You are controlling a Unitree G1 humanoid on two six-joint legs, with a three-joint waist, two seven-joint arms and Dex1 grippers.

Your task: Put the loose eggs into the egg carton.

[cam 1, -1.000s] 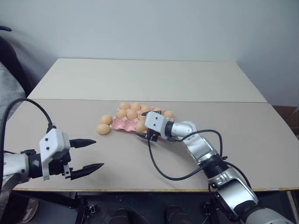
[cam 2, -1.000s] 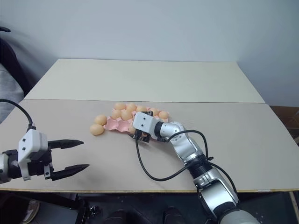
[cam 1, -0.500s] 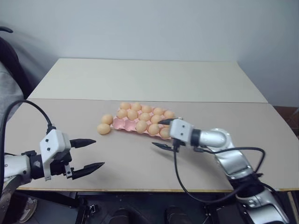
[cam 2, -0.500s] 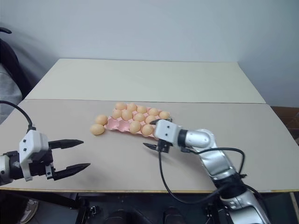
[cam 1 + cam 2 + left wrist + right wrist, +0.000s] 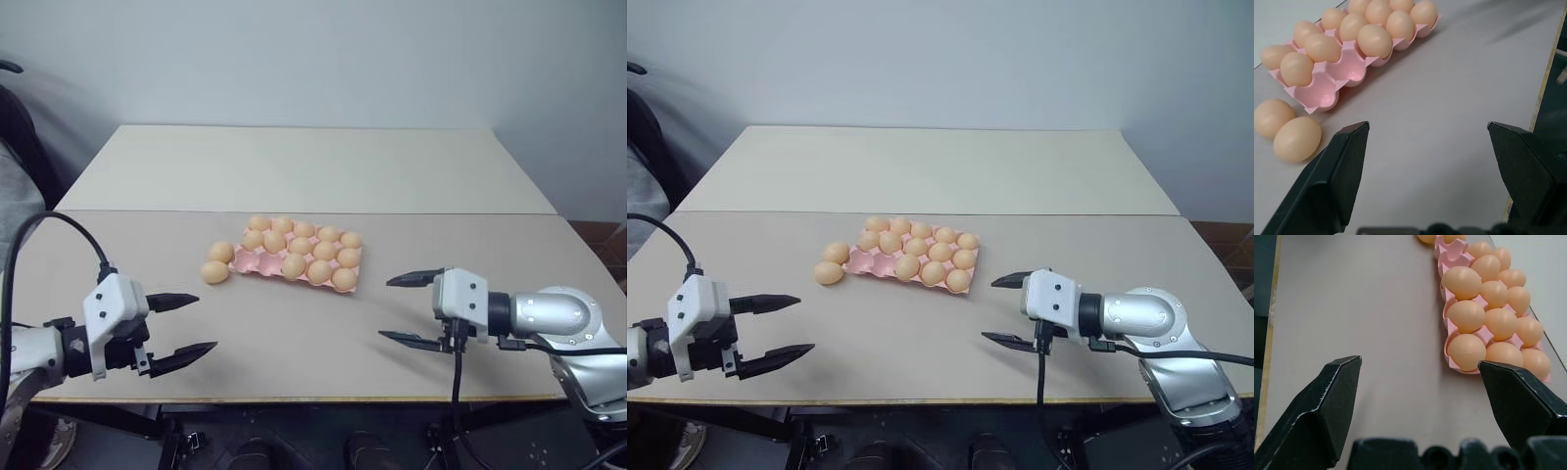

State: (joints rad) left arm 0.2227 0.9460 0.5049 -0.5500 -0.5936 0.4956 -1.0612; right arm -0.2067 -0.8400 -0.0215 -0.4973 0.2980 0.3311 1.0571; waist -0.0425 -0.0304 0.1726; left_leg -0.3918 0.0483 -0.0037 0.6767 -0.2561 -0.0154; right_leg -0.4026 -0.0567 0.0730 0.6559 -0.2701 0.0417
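My left gripper (image 5: pixel 183 322) stands with its jaws spread wide and nothing between them. My right gripper (image 5: pixel 409 309) stands the same way, jaws spread and empty. Both hover low over the table (image 5: pixel 294 343), well apart from each other, each pointing inward across the bare tabletop between them.

The egg carton (image 5: pixel 1327 88) lies ahead of both jaws, nearer the middle of the table. Most of its cups hold eggs. Two cups at the end facing my left jaws are bare pink. Two loose eggs (image 5: pixel 1286 129) lie on the table just beside that end, touching each other, ahead of my left jaws.

Judgement: the left gripper is the better placed for these two eggs. Nothing stands between its jaws and them. The eggs are round and smooth and may roll if nudged.
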